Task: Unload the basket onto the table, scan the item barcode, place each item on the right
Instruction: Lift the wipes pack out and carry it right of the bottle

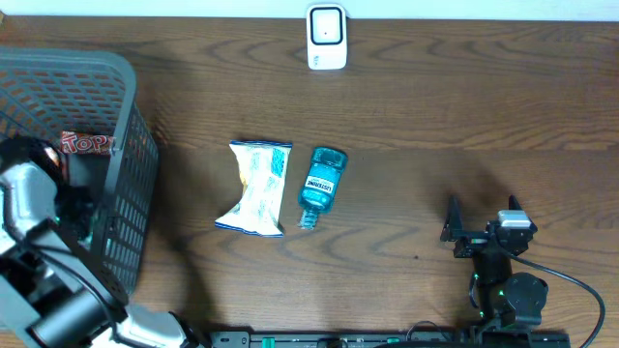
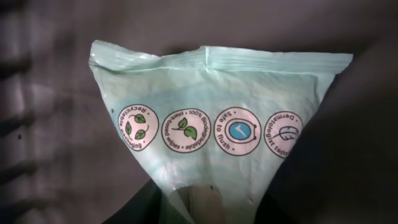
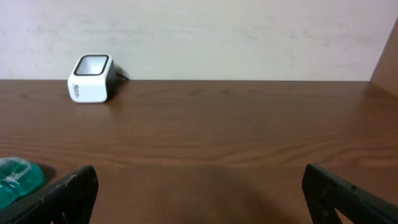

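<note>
Left end effector [image 2: 202, 208], down in the basket [image 1: 121, 87], looks pinched onto the green wipes pack [image 2: 211, 93], right end effector [image 3: 199, 193] spread above the bench [image 1: 435, 116], scanner [image 1: 327, 37] well apart, so the lift is under way and the scan is yet to come.

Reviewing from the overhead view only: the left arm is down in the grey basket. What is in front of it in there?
Observer: A pale green soft packet fills the left wrist view, narrowing toward the bottom edge.
Operator: Any barcode showing on it?
Observer: None on this face, only a row of four round printed badges; one reads Safe to flush.
Operator: Is it gripped yet?
Observer: Cannot tell; the packet's lower end runs out of frame between dark shapes.
</note>
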`<state>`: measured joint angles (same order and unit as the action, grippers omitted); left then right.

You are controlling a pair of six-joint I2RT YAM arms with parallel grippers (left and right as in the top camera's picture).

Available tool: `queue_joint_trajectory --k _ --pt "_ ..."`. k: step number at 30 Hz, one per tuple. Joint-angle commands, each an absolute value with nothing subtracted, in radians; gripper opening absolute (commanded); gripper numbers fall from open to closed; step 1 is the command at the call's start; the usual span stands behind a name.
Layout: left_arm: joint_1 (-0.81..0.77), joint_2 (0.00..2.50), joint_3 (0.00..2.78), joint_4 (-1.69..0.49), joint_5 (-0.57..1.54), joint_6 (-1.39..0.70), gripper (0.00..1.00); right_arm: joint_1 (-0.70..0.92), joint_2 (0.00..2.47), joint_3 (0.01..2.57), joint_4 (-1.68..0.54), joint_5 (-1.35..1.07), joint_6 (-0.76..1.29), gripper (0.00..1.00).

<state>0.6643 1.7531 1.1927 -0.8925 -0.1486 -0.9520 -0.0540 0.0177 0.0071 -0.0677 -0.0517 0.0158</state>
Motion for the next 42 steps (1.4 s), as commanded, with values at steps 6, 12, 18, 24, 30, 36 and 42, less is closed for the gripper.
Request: queue_joint_trajectory --k 6,12,18,24,30,36,42 --pt "0.667 1.401 1.439 -0.893 0.076 -0.887 0.33 -0.057 0.016 0.006 -0.072 -0.047 0.029 0.99" --pt "0.638 1.195 1.446 -0.712 0.418 -0.887 0.33 -0.057 0.016 0.006 -0.072 -0.047 0.029 0.99" --pt "0.305 1.085 1.446 -0.641 0.486 -0.801 0.33 -0.057 0.016 0.006 -0.072 -0.047 0.029 0.99" --pt "-0.179 1.18 1.443 -0.643 0.339 -0.646 0.33 -0.057 0.016 0.006 -0.072 -0.047 0.029 0.99" --pt "-0.529 1.402 1.443 -0.637 0.107 -0.57 0.33 -0.057 0.016 0.006 -0.072 -0.047 0.029 0.99" --pt "-0.701 1.704 1.443 -0.603 0.066 -0.458 0.33 -0.057 0.016 0.006 -0.072 -0.047 0.029 0.99" --pt "-0.746 1.913 1.443 -0.604 0.066 -0.456 0.33 -0.057 0.016 0.006 -0.072 -0.047 0.029 0.99"
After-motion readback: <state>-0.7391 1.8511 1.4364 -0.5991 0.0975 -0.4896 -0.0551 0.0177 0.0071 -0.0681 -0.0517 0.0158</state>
